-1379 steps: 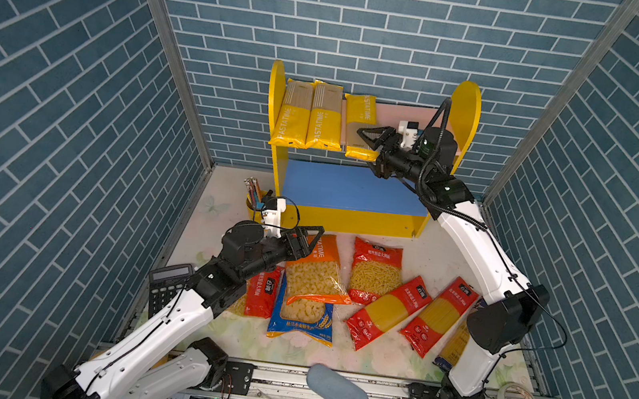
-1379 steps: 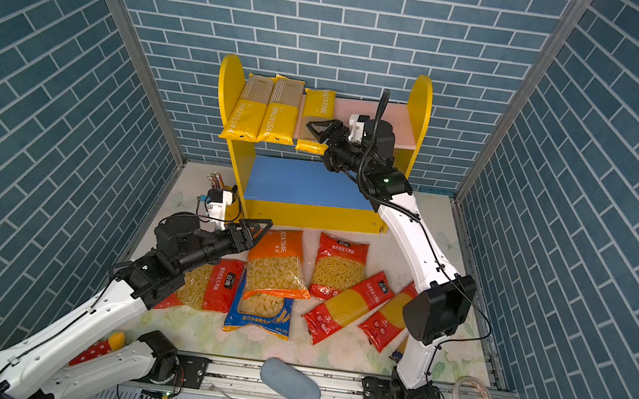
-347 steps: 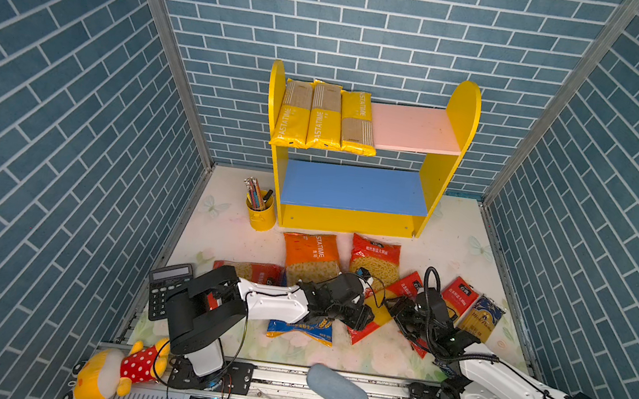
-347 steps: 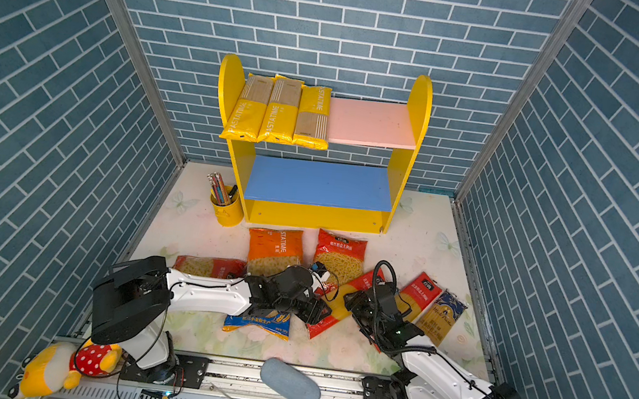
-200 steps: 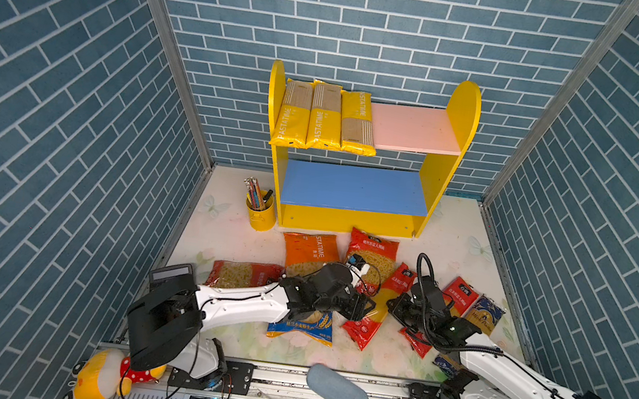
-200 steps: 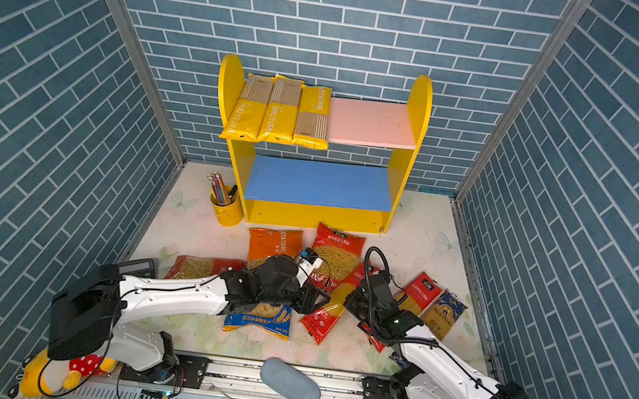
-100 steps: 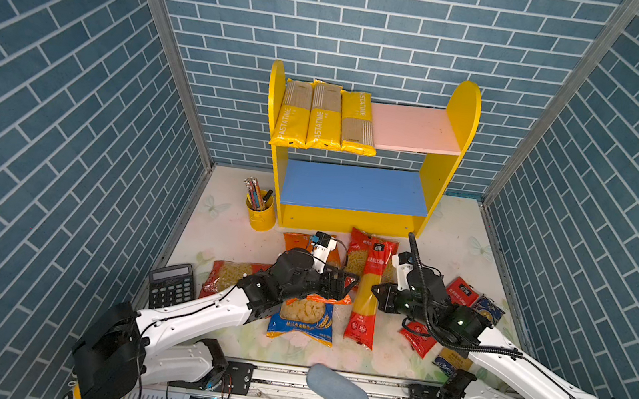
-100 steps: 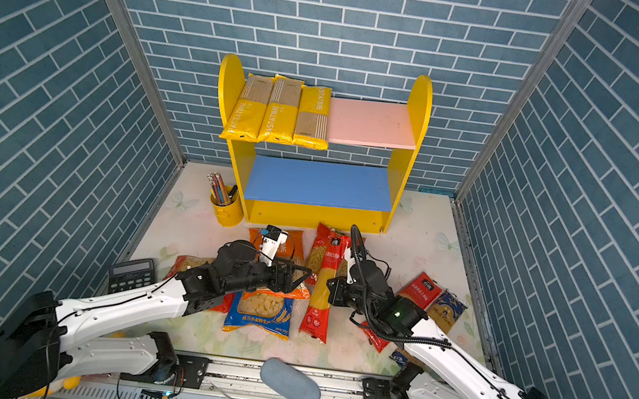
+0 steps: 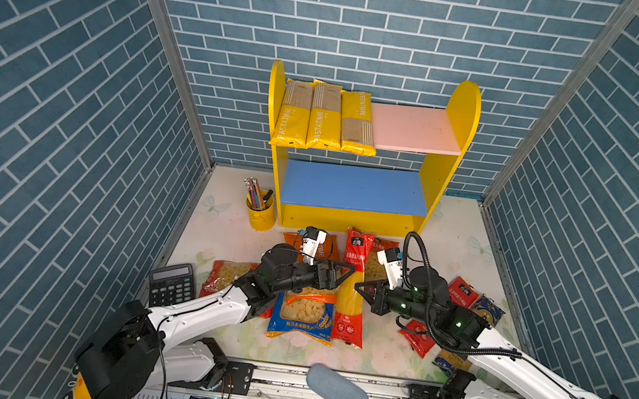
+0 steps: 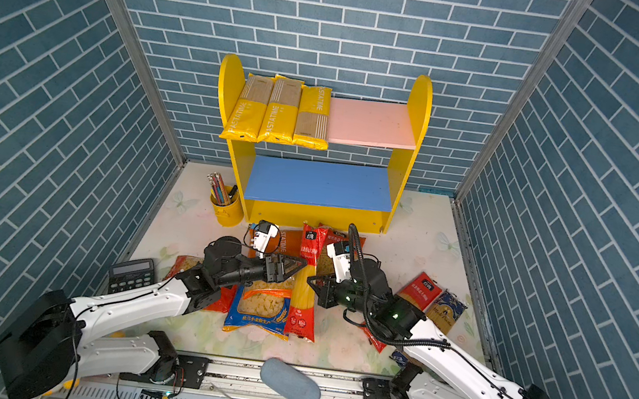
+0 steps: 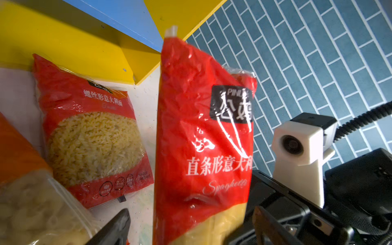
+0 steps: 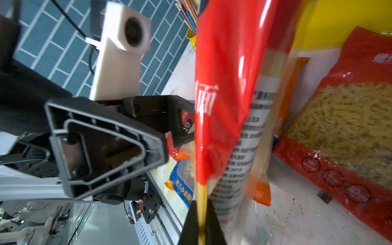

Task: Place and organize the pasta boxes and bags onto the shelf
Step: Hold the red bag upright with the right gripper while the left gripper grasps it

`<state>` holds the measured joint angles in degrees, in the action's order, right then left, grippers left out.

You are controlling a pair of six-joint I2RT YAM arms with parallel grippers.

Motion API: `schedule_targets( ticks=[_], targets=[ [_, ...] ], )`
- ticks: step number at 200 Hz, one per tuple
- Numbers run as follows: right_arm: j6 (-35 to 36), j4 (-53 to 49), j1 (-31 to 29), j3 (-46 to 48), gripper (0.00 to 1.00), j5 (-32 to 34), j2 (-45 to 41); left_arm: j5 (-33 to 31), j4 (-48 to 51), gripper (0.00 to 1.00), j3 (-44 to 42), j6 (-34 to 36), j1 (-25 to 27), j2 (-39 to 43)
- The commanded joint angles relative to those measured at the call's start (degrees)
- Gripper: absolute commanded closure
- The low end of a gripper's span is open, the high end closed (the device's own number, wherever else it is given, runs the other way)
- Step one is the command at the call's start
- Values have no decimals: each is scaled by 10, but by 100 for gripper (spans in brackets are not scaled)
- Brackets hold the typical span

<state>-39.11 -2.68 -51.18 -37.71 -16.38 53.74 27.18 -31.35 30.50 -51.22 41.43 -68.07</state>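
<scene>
Shelf [image 9: 462, 114] stands against the back wall. Its pink upper board [image 9: 417, 129] carries three yellow PASTATIME packs [image 9: 322, 119] on one half; its blue lower board [image 9: 353, 188] is bare. Other pasta bags [image 9: 462, 293] lie scattered over the surface [image 9: 454, 243] in front. Red spaghetti pack [image 9: 356, 255], long and narrow, hangs between the two arms to the right of the blue macaroni bag [image 9: 300, 317], well short of the shelf. Left tool [image 9: 342, 274] gapes wide, a finger on either side of the pack; cannot tell if either touches it. Right tool [image 12: 201, 221] is pinched tight on the pack's thin side edge only. Risks, as I judge them: the slick film slides out of that narrow pinch, or the long pack swings and droops and the strands crack. Its free end may also snag the bags beneath, or clip the shelf's front edge on the lift.
</scene>
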Motion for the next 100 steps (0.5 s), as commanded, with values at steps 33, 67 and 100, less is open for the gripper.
schedule_targets(
  ticks=[33, 67, 100],
  targets=[
    [-52, 212, -2, -31, 100, -82, 7, 43, -137, 9, -23, -59, -1, -46],
    [-66, 230, -3, -31, 100, -96, 23, 59, -156, 11, -18, -61, -2, -48],
    [-76, 250, -3, -27, 100, -110, 26, 83, -179, 19, -13, -62, -2, -52]
  ],
)
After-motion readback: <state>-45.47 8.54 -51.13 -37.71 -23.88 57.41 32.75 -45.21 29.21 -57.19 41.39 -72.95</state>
